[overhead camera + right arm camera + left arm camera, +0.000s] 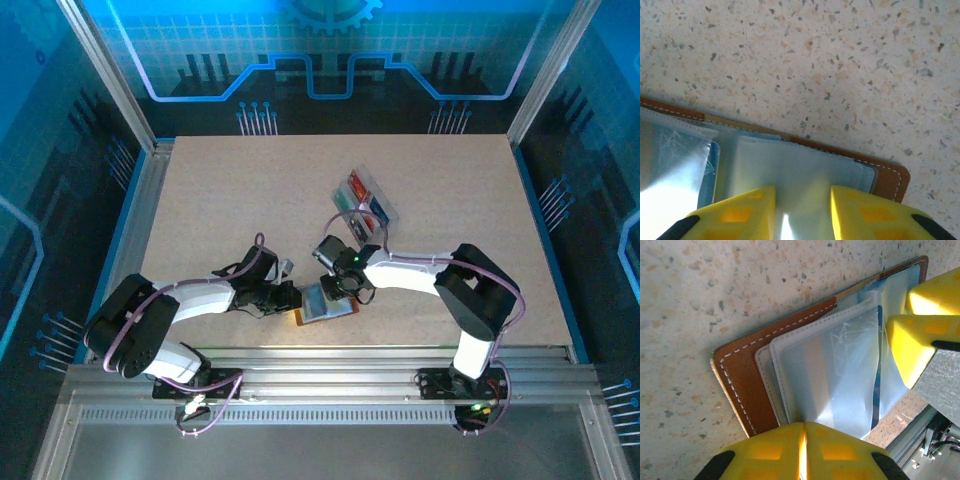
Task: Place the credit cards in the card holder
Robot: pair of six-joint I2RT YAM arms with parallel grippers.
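Yellow-tipped, my left gripper (pixel 804 432) is pressed shut at the sleeve edge of the card holder (pixel 747 385) just ahead, steadying it, I judge. My right gripper (pixel 802 195) hangs part open over a sleeve, probably to spread it. I count one holder and one blue credit card (pixel 711 170), pocketed left of it.

Holder (pixel 326 303): lies open on the table (pixel 220 200), near its front edge, between my two grippers.
Left gripper (pixel 804 434): at the holder's left edge.
Right gripper (pixel 802 202): over a sleeve (pixel 790 165) on the holder's right side.
Tray (pixel 386 201): behind the holder, slightly right, well apart.
Cards (pixel 360 192): in the tray.
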